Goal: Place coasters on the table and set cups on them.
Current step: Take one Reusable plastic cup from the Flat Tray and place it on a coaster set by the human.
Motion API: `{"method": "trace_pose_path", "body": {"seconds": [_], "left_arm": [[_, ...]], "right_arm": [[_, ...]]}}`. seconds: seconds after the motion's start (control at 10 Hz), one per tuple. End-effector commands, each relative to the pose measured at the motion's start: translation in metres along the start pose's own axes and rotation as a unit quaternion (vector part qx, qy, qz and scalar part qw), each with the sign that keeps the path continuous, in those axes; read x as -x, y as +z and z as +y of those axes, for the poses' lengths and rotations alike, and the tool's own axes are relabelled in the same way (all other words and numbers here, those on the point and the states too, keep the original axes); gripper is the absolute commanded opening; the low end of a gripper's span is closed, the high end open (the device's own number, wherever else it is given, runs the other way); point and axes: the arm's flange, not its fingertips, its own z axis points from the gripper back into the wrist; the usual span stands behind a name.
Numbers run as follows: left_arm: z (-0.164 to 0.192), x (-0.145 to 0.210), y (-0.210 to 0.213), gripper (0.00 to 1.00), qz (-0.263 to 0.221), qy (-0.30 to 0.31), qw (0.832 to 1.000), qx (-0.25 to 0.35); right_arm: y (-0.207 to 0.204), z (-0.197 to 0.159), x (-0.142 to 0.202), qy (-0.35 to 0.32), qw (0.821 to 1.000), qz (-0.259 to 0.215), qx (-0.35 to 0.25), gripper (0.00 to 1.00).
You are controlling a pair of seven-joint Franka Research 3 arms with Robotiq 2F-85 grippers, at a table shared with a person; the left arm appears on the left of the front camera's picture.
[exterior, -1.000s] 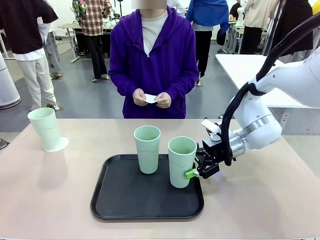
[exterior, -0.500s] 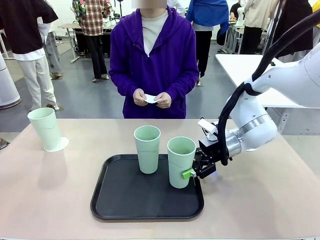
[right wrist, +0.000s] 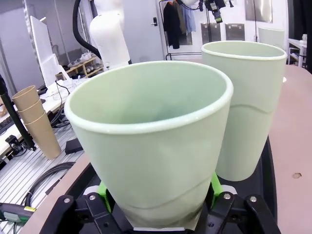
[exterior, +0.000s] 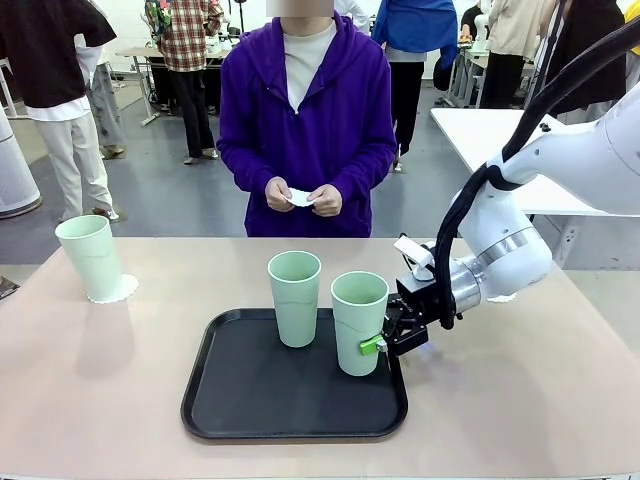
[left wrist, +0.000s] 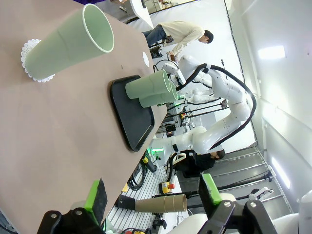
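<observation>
1. The right hand [exterior: 373, 345] is closed on the front cup [exterior: 359, 318]. In the right wrist view its green pads [right wrist: 103, 189] press the low part of the cup's wall from both sides.
2. The front cup is upright or nearly so, with its base over the right part of the black tray [exterior: 250, 405] near the rim. I cannot tell whether the base rests on the tray or is just clear of it.
3. The middle cup [exterior: 295, 297] stands upright on the far part of the tray, just beside the front cup and apart from it. No coaster is under either of them.
4. The left cup [exterior: 88, 257] stands well apart from the tray near the bench's far left corner, on a white lacy coaster [exterior: 126, 290] whose scalloped edge shows around its base.
5. The left hand [left wrist: 153, 195] is open with its pads wide apart and nothing between them. It hangs above the bench [exterior: 520, 400], looking across at the left cup and the tray beyond.
6. The person stands at the far side and holds a small white paper piece [exterior: 300, 197] in both hands at waist height. It is too small to tell whether it is a coaster.
</observation>
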Motion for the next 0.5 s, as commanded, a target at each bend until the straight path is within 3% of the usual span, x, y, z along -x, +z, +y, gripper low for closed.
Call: {"method": "trace_pose_path", "body": {"seconds": [0.0, 0.1, 0.4], "left_arm": [[-0.002, 0.000, 0.001, 1.00, 0.000, 0.002, 1.000, -0.005], [-0.002, 0.000, 0.001, 1.00, 0.000, 0.002, 1.000, -0.005], [-0.002, 0.000, 0.001, 1.00, 0.000, 0.002, 1.000, -0.005]], "right_arm": [[0.001, 0.007, -0.011, 0.014, 1.000, -0.009, 0.017, 0.00], [0.012, 0.022, -0.035, 0.015, 0.999, -0.014, 0.049, 0.68], [0.065, 0.069, -0.137, 0.023, 0.989, 0.013, 0.145, 0.68]]}}
